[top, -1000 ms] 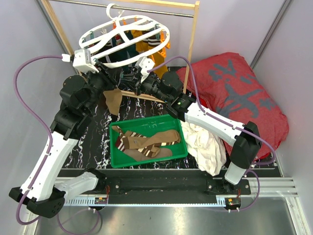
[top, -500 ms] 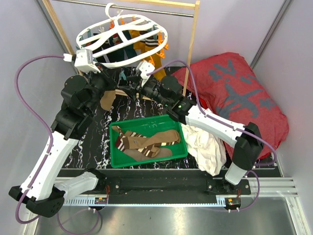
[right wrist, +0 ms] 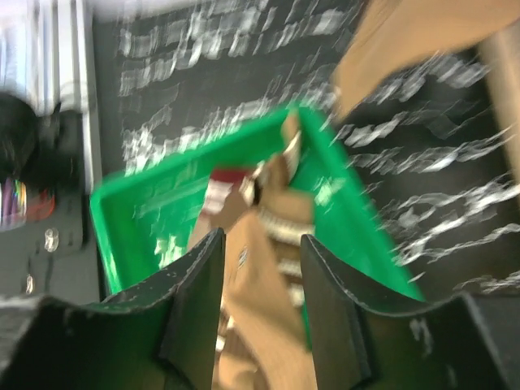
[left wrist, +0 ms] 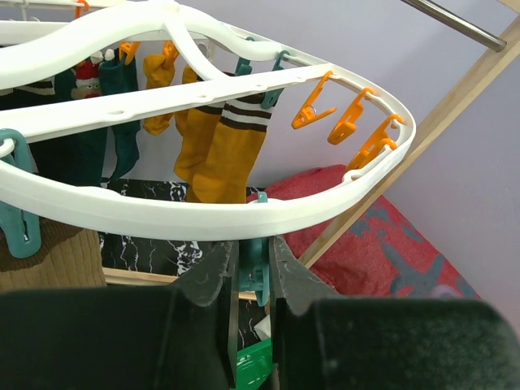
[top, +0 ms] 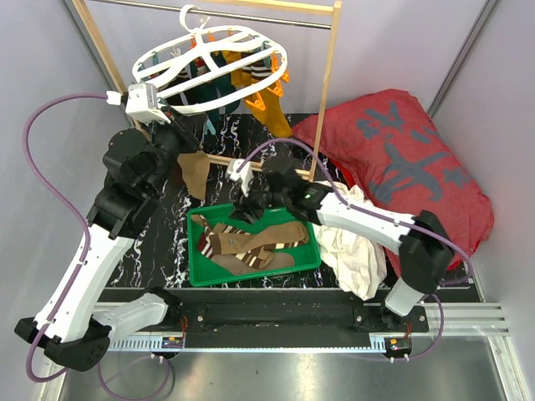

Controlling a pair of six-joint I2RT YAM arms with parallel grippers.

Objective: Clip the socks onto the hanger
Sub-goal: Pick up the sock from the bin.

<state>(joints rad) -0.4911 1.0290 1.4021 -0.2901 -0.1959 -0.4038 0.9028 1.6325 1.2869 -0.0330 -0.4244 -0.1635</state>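
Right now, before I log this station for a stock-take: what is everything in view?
hanger: one, white, up by the rack, back left
clips: several, orange and teal, along the hanger's rim
hung socks: several, mustard, dark teal and tan, clipped to the hanger
tray socks: several, brown and tan, striped, in the tray
tray: one, green, table centre
table: one, black marbled
rack: one, wood with metal rod, back
cloth: one, white, right of tray
cushion: one, red, grey marks, right
left gripper: closed on a teal clip
right gripper: open, over the tray
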